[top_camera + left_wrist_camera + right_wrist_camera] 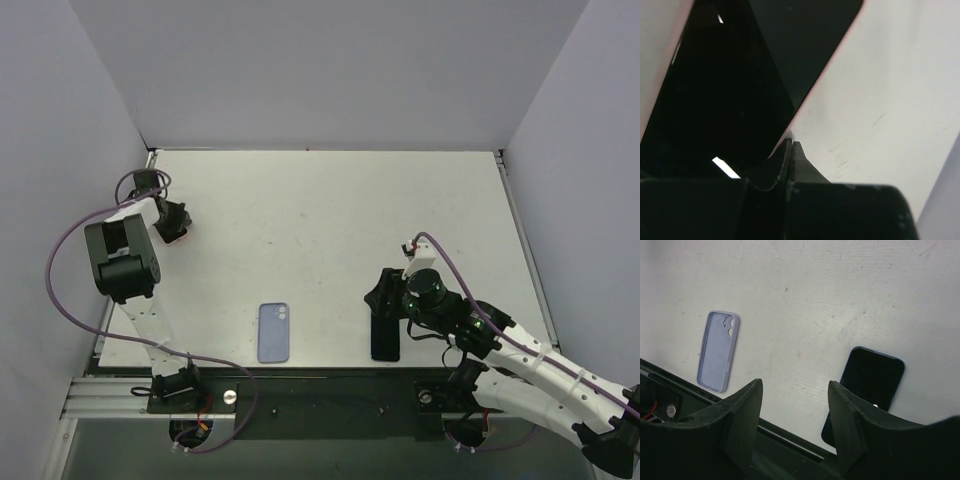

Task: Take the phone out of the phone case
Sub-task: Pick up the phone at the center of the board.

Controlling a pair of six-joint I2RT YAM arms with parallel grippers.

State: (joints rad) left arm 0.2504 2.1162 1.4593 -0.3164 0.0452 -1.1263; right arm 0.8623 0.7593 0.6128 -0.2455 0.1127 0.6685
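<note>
1. The phone case (273,332) lies flat on the white table (330,220) close to its near edge. It is pale lavender-blue, and in the right wrist view its hollow inside faces up with nothing in it and the camera cut-out at its far end.
2. The phone (385,338) lies to the right of the phone case, well apart from it and about as close to the near edge. It is out of the case. Its dark screen faces up, with a thin blue rim showing in the right wrist view.
3. The right gripper (383,298) is to the right of the phone case, over the far end of the phone. Its 2 fingers (742,415) stand spread with bare table between them and nothing held. In the wrist view the near end of the phone is hidden behind 1 finger, and I cannot tell whether there is any contact.
4. The left gripper (172,222) is well away from the phone case, to its far left near the table's left edge. Its fingertips (796,150) are pressed together with nothing visible between them.
5. In the left wrist view a dark glossy surface (740,75) with a pinkish edge fills the upper left. It looks like a second phone.
</note>
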